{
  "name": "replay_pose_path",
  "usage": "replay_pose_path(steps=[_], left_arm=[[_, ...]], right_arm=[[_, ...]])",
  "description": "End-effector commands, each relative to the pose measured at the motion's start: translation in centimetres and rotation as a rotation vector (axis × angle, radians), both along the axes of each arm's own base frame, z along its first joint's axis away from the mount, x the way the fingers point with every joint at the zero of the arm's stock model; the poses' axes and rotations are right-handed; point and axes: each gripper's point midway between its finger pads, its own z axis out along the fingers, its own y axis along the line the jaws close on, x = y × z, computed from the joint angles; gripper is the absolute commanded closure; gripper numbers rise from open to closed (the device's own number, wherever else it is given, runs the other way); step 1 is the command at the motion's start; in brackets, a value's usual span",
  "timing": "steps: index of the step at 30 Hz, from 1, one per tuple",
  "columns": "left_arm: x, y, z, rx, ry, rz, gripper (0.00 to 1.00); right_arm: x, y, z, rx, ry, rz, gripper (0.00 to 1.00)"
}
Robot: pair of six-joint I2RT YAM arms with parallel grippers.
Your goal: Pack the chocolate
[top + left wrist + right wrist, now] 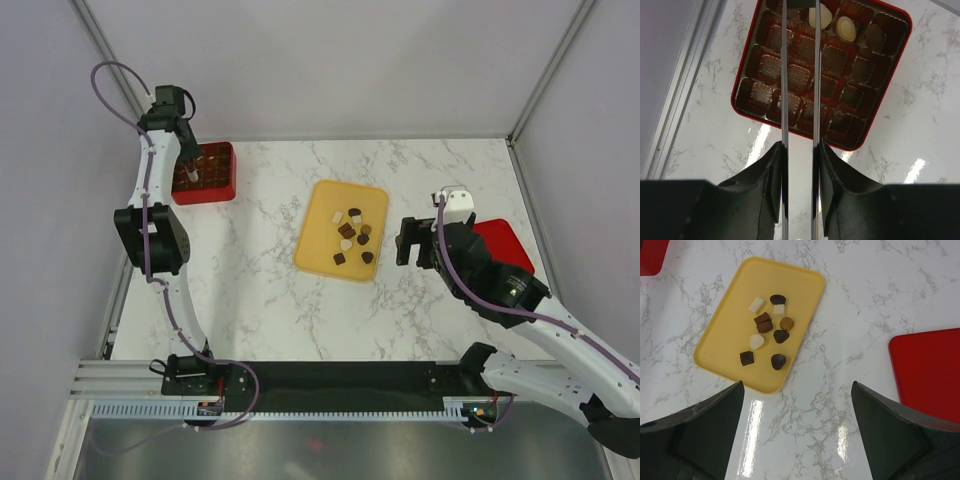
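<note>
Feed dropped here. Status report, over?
Left gripper narrow over red box, grip unclear. Right gripper open, empty. Chocolate on yellow tray, some boxed. Nothing blocking.

Illumination is bright, diffuse and overhead. White glare patches appear on the glossy marble table (805, 440) in both wrist views (elongated streaks, lower half of frame). Shadows are faint, short and soft-edged. All three views are sharp, without motion blur.
</note>
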Motion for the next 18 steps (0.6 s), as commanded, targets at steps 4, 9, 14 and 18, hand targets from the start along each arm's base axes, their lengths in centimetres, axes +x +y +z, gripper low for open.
replay_pose_path(steps=[4, 9, 14, 18], left_arm=[[1.8, 1.7, 0.1, 0.004, -0.048, -0.001, 0.62], [2.2, 2.3, -1.4, 0.02, -0.027, 0.007, 0.62], [2.5, 3.2, -2.6, 0.038, -0.007, 0.013, 0.61], [2.5, 3.7, -3.2, 0.061, 0.007, 0.016, 0.59]], right_arm=[[1.1, 0.5, -0.2, -0.028, -0.017, -0.011, 0.04], [1.3, 0.6, -0.2, -0.03, -0.021, -0.014, 0.03], [1.4, 0.4, -0.5, -0.048, -0.02, -0.021, 0.03], [1.6, 0.0, -0.4, -0.064, -0.028, -0.037, 0.03]])
